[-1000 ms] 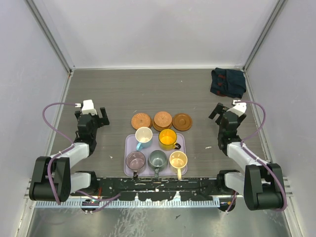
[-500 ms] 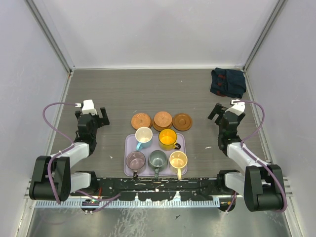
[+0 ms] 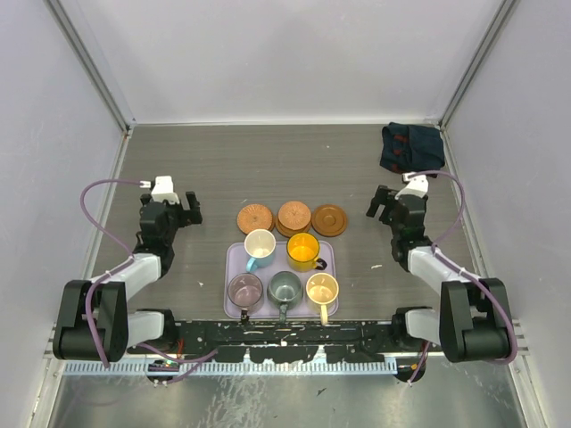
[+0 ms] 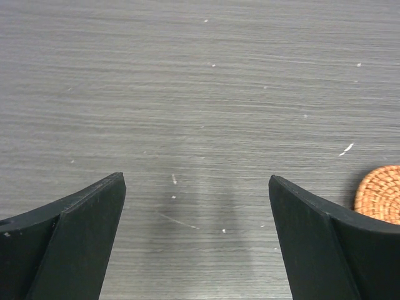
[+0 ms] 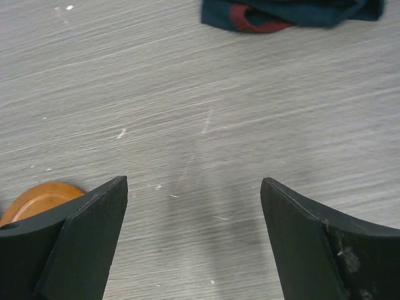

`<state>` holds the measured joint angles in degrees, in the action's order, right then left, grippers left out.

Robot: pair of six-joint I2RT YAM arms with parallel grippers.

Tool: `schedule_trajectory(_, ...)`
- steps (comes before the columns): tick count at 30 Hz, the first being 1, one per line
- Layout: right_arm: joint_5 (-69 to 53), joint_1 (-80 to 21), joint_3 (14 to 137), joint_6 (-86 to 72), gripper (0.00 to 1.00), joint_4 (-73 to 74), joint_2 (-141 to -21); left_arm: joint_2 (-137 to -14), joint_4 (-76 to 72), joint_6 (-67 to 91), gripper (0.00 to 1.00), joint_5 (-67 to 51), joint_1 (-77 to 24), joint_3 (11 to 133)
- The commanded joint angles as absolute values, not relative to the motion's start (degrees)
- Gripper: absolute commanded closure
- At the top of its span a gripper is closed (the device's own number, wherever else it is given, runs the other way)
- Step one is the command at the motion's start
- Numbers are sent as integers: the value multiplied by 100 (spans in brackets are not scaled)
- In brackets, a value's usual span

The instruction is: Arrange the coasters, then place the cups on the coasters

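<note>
Five cups sit on a tray with the coasters in a row beyond, and both sets of jaws gape wide, holding nothing.
Nearest, on the lavender tray (image 3: 227,278), stand the mauve cup (image 3: 244,289), grey-green cup (image 3: 285,287) and cream-yellow cup (image 3: 322,289), with the light blue cup (image 3: 260,243) and orange-yellow cup (image 3: 303,250) behind. Just past the tray, the coasters (image 3: 294,216) lie on the desk (image 3: 223,160). The left jaws and right jaws hover at either side, well apart from them. A dark blue cloth (image 3: 412,148) lies in the far right corner.

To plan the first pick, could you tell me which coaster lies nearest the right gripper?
The smooth, darker coaster at the right end of the row.
</note>
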<state>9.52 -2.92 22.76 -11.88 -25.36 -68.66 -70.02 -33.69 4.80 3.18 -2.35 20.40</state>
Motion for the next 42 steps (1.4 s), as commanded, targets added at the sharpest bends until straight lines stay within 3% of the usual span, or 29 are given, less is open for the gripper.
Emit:
schedule_trajectory(1,534,-661,2830,-951,10,-2556,-7015,-6910,-3434,416,2,-222,-220,2329)
schedule_trajectory(6,1186,-1689,3452,-306,10,-2121,-7445,-6962,-3098,413,2,-680,-220,2629)
schedule_trajectory(10,813,-2104,3990,-264,10,-1933,-7866,-7036,-2754,506,2,-983,-220,2931)
schedule_trajectory(20,-342,-2520,5583,-296,15,-1268,-9434,-7464,-2331,1139,2,-1577,-248,3476)
schedule_trajectory(30,-1326,-2568,6033,-546,26,-1148,-10304,-7938,-1806,1083,0,-1610,-658,3991)
schedule_trajectory(32,-1480,-2569,6036,-585,27,-1170,-10378,-8055,-1716,1088,8,-1637,-742,4089)
schedule_trajectory(36,-1728,-2581,6077,-637,30,-1125,-10497,-8241,-1607,1143,40,-1720,-869,4213)
schedule_trajectory(40,-1841,-2596,6069,-665,33,-1076,-10554,-8334,-1473,1169,45,-1795,-976,4291)
schedule_trajectory(42,-1883,-2602,6048,-671,33,-1064,-10564,-8357,-1393,1163,53,-1809,-1000,4313)
